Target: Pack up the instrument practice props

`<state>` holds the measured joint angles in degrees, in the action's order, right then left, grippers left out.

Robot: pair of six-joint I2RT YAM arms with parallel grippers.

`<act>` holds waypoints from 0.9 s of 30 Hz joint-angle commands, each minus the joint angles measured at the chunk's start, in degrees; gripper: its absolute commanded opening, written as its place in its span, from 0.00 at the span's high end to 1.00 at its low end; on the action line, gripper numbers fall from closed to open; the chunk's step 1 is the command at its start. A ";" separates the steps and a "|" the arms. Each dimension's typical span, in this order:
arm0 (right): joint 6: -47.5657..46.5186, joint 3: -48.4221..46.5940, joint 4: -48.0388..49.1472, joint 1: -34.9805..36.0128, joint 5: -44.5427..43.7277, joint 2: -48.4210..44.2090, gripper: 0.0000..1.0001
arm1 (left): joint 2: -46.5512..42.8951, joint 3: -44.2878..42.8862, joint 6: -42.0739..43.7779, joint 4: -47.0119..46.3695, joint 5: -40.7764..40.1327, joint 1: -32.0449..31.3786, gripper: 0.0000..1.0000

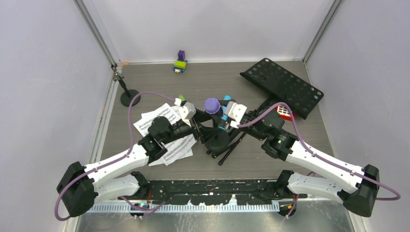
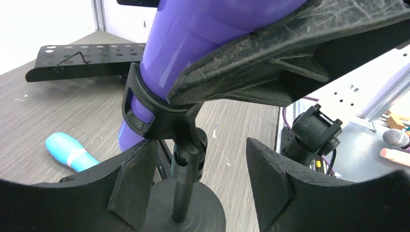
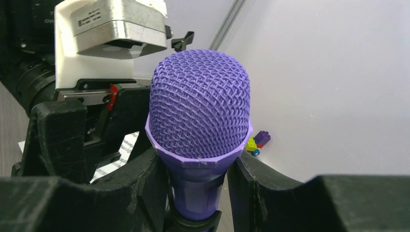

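Your right gripper (image 3: 196, 162) clamps the purple microphone (image 3: 199, 106); your left gripper (image 2: 198, 159) gapes around its holder (image 2: 186, 193). Cyan maraca (image 2: 70, 151) lies lower left, music rack (image 2: 87, 58) upper left.

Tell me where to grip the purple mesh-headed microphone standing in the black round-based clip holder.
Take the purple mesh-headed microphone on its smooth body just under the head, above the ring of the black round-based clip holder, fingers closing from opposite sides. It stands head-up and widens upward, so the head's rim should stop slipping. The right gripper sits there.
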<state>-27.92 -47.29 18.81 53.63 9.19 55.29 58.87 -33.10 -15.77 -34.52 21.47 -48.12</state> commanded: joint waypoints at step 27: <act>1.90 -2.36 8.40 0.56 0.69 -5.33 0.99 | 10.89 -2.22 -4.39 -14.50 -3.51 -1.57 1.00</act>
<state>-23.07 -47.29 19.84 53.89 5.91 53.89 70.17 -34.06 -18.96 -46.00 20.51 -50.13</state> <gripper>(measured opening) 0.472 0.300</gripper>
